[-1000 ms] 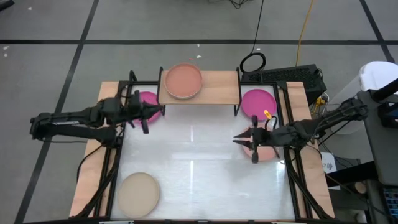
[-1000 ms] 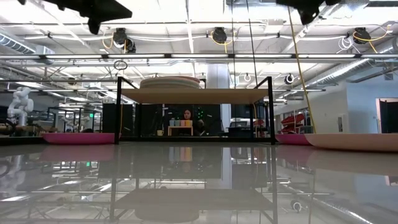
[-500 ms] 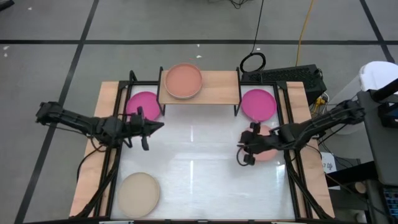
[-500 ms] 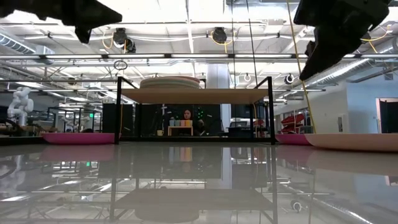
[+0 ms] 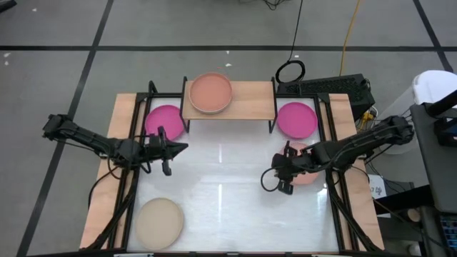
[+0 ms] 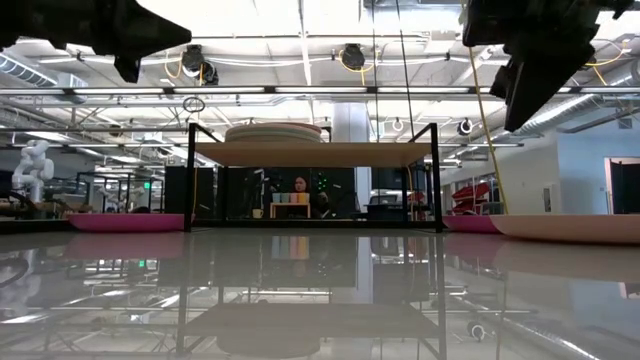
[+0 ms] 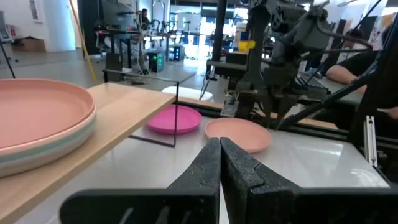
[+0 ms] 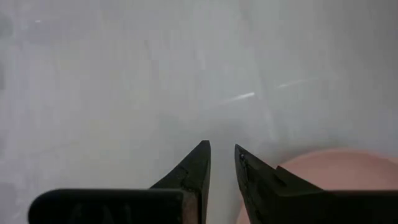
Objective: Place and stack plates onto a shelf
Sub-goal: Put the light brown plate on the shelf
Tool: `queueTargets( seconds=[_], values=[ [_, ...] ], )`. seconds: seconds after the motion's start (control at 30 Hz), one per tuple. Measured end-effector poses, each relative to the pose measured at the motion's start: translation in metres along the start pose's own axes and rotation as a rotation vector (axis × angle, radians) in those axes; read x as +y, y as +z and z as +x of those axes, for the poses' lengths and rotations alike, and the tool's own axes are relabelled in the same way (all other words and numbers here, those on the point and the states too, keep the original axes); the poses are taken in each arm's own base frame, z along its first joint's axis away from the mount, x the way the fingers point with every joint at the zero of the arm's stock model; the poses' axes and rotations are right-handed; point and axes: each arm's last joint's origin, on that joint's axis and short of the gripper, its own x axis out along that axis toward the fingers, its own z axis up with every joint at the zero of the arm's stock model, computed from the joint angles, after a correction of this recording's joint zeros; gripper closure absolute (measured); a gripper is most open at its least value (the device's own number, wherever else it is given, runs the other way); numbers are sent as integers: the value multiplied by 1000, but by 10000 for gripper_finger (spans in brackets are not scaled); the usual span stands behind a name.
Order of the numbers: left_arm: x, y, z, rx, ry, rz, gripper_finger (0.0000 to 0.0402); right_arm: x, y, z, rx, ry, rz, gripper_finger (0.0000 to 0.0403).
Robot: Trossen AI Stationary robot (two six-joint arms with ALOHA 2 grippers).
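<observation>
Hovering my right gripper low over the white table, fingers nearly pinched together and empty, just beside the pale pink plate at the table's right edge. My left gripper hangs clenched, holding nothing, near the left magenta plate. The shelf carries a peach-topped stack; the other magenta plate lies to its right, the tan plate at the front left.

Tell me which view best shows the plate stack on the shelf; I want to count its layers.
The left wrist view: the stack shows side-on, a peach plate over a teal and a pale rim. The high view shows only the top plate; the low view a distant edge; the right wrist view nothing.
</observation>
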Motion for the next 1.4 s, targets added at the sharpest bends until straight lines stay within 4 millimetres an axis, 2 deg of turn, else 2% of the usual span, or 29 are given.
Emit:
queueTargets(
  seconds=[0.2,0.43,0.63,0.87,1.1,1.4],
  values=[
    [-1,-1,0,9,-19,-9,399,-4,-8,6,71,-31,17,328],
    [-2,-10,-1,93,-46,-3,399,-11,-21,17,113,-63,48,271],
    [-2,-10,-1,91,-45,-5,399,-22,-42,34,169,-111,102,227],
    [-2,-10,-1,90,-43,-13,399,-34,-64,54,183,-121,143,217],
    [-2,-10,-1,91,-42,-13,399,-37,-71,61,200,-88,147,248],
    [-2,-10,-1,92,-42,-13,399,-24,-61,61,160,139,121,388]
  ],
)
